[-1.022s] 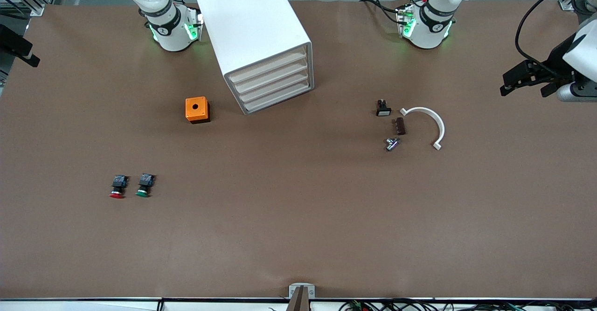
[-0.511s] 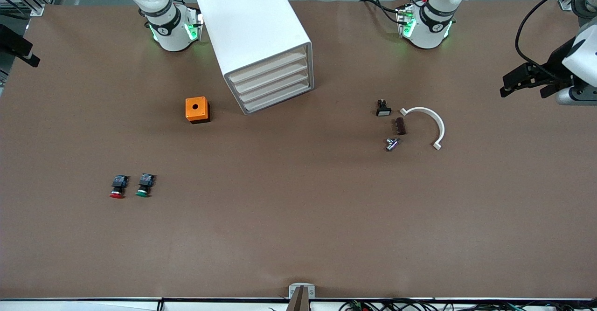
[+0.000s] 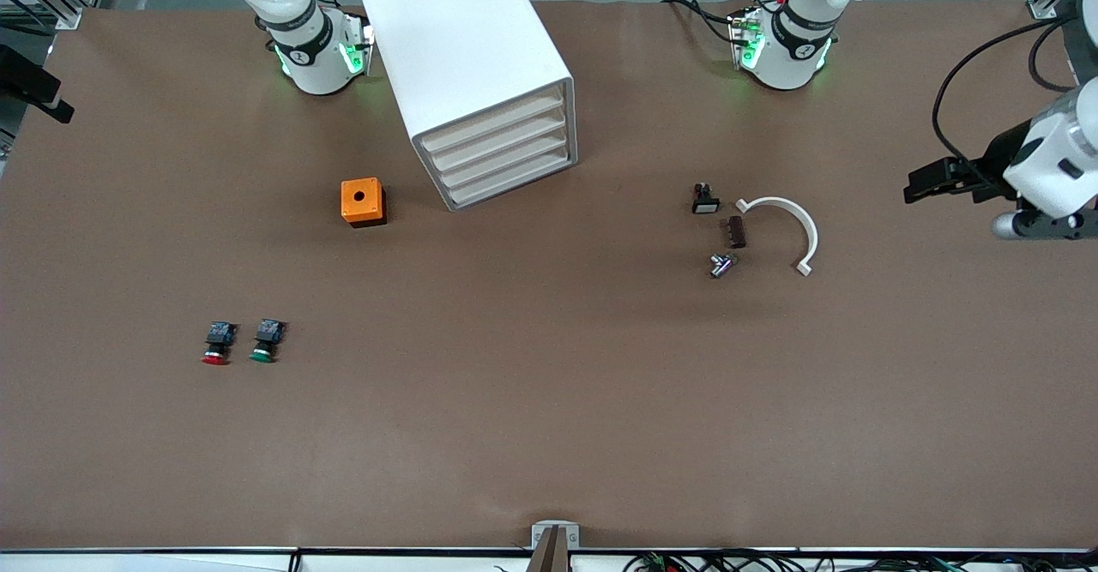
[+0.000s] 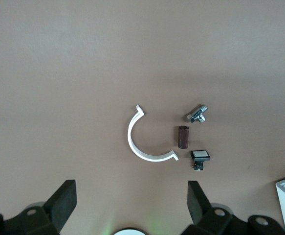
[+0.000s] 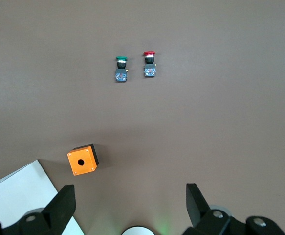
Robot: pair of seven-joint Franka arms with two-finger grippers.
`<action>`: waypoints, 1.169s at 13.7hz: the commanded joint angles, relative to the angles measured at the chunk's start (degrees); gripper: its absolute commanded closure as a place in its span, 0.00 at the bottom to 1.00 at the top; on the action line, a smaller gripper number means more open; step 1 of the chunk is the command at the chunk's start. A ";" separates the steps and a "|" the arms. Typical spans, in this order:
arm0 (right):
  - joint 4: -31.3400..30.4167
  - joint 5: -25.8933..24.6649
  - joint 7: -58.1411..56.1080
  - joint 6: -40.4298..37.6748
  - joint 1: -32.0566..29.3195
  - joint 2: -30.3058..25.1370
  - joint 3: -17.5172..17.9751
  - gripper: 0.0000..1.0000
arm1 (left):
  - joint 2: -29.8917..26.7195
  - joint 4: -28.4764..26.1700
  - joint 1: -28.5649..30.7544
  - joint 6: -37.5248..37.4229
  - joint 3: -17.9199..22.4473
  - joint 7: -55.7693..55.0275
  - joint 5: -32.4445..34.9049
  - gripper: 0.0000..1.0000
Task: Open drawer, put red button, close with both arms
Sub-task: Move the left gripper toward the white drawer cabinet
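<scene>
Drawers (image 3: 502, 153) all shut, red button (image 3: 216, 343) lower left of the frame on desk (image 3: 549, 400), my left gripper (image 3: 931, 184) open at right edge, my right gripper (image 5: 130, 205) open, up over the desk.

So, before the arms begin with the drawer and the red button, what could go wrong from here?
1. The red button lies right beside a green button of the same shape, so the right gripper, now open high above them, could take or knock the wrong one.
2. The cabinet holds four alike drawers, all shut and flush; the fingers may slip, or the cabinet may slide.
3. The left gripper, open high to the right of the white curved piece, could brush those small parts.
</scene>
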 commanded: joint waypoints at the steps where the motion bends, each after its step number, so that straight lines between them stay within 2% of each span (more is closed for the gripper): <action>1: -1.13 -0.35 -0.39 -0.14 0.73 -1.33 -0.31 0.00 | 3.21 1.38 -0.33 1.25 -0.78 -6.05 -1.26 0.00; 3: -1.13 -0.35 -0.30 -0.14 0.73 -1.33 -0.31 0.00 | 5.06 1.38 -0.59 2.05 -0.87 -11.16 -3.29 0.00; 5: -1.13 -0.35 -0.39 -0.14 0.73 -1.33 -0.31 0.00 | 5.86 1.38 -3.83 2.14 -0.87 -15.99 -3.29 0.00; 12: -1.13 -0.35 -0.30 -0.14 0.73 -1.33 -0.31 0.00 | 8.58 1.30 -8.32 1.35 -1.66 -41.02 -3.56 0.00; 16: -1.13 -0.35 -0.30 -0.14 0.73 -1.33 -0.31 0.00 | 10.25 1.38 -8.33 1.26 -1.66 -49.14 -9.08 0.00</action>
